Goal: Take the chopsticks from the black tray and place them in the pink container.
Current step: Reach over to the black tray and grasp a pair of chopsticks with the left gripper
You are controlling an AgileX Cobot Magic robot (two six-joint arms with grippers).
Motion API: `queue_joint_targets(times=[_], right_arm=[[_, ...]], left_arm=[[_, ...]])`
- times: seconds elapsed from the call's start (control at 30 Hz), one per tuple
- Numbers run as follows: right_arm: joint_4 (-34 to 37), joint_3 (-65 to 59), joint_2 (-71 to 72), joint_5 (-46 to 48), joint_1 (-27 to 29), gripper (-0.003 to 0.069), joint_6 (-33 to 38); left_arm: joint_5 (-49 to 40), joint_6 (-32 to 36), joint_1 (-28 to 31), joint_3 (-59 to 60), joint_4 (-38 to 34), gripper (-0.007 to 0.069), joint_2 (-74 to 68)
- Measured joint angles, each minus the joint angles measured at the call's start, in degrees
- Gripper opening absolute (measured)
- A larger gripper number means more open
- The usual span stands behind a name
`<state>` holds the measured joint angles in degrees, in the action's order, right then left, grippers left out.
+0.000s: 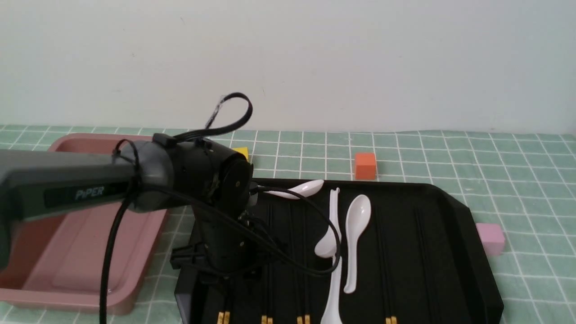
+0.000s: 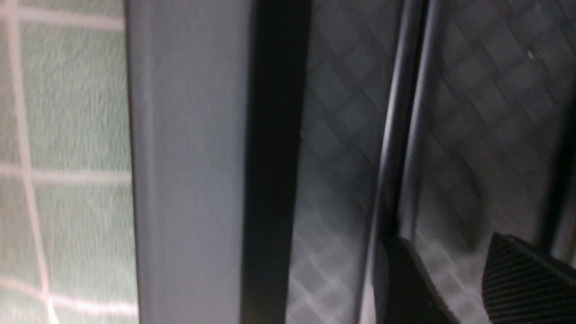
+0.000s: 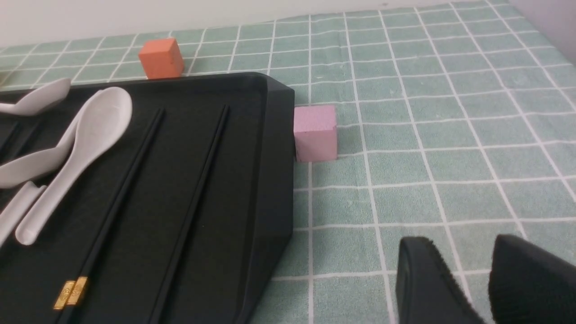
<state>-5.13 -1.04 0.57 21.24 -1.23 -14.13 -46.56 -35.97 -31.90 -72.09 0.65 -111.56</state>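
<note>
Several chopsticks [image 3: 119,193] lie in the black tray [image 1: 472,270], lower centre; the pink tub [image 1: 81,252] sits at left. My left gripper [image 2: 454,270], jaws apart, hangs over them; my right gripper [image 3: 468,279] gapes above the cloth [image 3: 405,135].

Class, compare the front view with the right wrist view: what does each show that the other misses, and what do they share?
Only the front view: the pink container and the left arm reaching over the black tray. Only the right wrist view: the right claw, open above the cloth. Both: the tray, the cloth, chopsticks, white spoons, orange cube, small pink cube.
</note>
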Motion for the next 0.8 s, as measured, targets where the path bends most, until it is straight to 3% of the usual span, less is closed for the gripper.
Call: queue_joint_targets(times=[0.8], right_arm=[[0.0,0.0,0.0,0.0,0.0,0.0239,0.0]], left_arm=[[0.16,0.0,0.0,-0.86,2.72,0.0263,-1.68]])
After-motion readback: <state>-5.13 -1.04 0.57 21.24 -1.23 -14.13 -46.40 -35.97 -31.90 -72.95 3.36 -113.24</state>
